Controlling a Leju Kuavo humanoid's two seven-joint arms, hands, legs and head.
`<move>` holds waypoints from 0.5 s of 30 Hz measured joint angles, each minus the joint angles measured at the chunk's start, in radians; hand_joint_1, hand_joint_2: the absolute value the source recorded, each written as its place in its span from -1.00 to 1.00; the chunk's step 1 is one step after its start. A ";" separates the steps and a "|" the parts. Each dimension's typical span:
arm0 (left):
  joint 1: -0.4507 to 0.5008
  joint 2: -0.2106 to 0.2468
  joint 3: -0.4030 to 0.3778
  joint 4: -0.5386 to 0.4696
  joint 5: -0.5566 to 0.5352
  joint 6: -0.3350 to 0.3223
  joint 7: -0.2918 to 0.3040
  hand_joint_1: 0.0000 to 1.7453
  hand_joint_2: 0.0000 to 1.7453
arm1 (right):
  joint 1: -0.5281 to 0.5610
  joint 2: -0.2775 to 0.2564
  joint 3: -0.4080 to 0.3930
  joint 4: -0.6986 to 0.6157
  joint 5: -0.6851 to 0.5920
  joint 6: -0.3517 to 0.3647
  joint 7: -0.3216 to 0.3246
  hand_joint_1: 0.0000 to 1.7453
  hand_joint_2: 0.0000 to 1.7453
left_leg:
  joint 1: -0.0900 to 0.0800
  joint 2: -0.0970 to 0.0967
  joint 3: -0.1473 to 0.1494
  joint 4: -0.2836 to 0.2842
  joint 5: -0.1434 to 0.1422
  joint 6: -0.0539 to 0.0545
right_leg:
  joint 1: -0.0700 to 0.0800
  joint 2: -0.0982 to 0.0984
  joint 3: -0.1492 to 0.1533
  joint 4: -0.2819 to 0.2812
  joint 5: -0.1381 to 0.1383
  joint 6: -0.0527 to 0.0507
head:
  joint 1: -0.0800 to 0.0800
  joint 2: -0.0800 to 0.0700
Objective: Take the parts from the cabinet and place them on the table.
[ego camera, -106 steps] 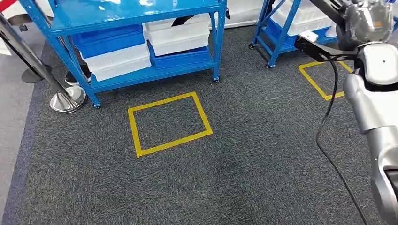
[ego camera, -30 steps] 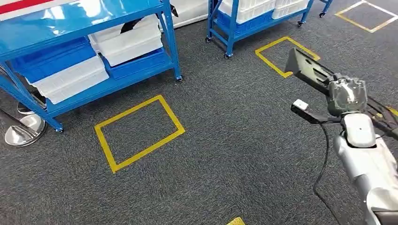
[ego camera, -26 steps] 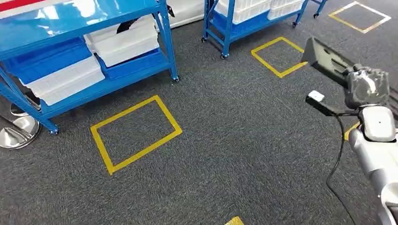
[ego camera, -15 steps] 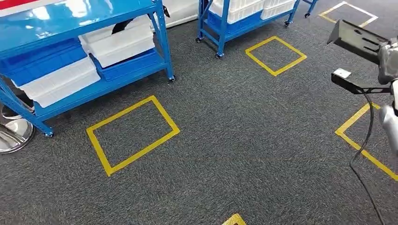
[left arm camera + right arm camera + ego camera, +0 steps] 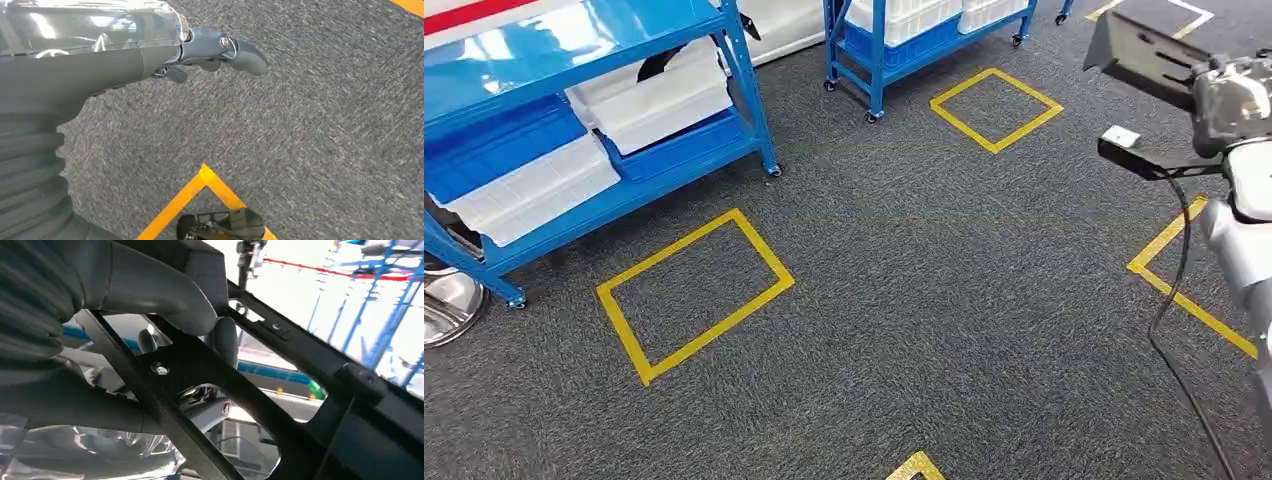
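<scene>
Head view: right robot hand point(image 5: 1229, 100) clamps a black metal part point(image 5: 1146, 55) raised far right; left robot hand point(image 5: 150, 55) hangs empty, fingers apart. Carrying step; next, locate the surface.

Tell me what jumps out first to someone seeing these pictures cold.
The bright blue shelf rack at the upper left of the head view, stacked with white and blue bins, catches the eye first. Next come the yellow tape squares on the dark carpet, the biggest one just in front of that rack. At the right, the right hand grips a black metal part held up above the floor.
</scene>
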 joint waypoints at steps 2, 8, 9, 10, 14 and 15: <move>0.001 0.001 0.006 0.000 0.003 0.003 -0.003 -1.00 1.00 | 0.031 0.010 0.003 -0.020 -0.011 -0.011 0.005 1.00 1.00 | -0.010 -0.016 0.088 -0.194 0.096 0.029 | 0.006 0.006 0.006 -0.001 -0.001 -0.001 | 0.000 0.000; 0.008 0.003 0.008 0.003 -0.001 0.026 -0.003 -1.00 1.00 | 0.194 0.020 0.003 -0.165 0.037 -0.024 0.057 1.00 1.00 | -0.003 -0.016 0.137 -0.299 0.115 0.043 | -0.001 0.012 0.010 -0.022 0.008 0.024 | 0.000 0.000; 0.008 0.003 0.008 0.003 -0.001 0.030 -0.002 -1.00 1.00 | 0.213 0.021 0.003 -0.186 0.050 -0.025 0.070 1.00 1.00 | -0.007 -0.013 0.145 -0.315 0.123 0.042 | 0.001 -0.004 0.002 -0.001 -0.009 0.028 | 0.000 0.000; 0.008 0.003 0.008 0.004 -0.002 0.031 0.000 -1.00 1.00 | 0.225 0.023 0.003 -0.205 0.062 -0.026 0.076 1.00 1.00 | -0.007 -0.011 0.145 -0.317 0.127 0.045 | 0.001 -0.010 -0.027 0.055 -0.047 0.029 | 0.000 0.000; 0.011 0.003 0.008 0.005 -0.010 0.033 0.007 -1.00 1.00 | 0.275 0.024 -0.007 -0.271 0.075 -0.027 0.069 1.00 1.00 | -0.006 0.002 0.142 -0.309 0.121 0.043 | -0.009 -0.015 -0.124 0.258 -0.109 0.047 | 0.001 0.000; 0.013 0.003 0.008 0.005 -0.011 0.033 0.008 -1.00 1.00 | 0.276 0.023 -0.011 -0.282 0.068 -0.027 0.059 1.00 1.00 | -0.005 0.005 0.141 -0.303 0.117 0.040 | -0.013 -0.018 -0.102 0.212 -0.076 0.051 | 0.001 0.000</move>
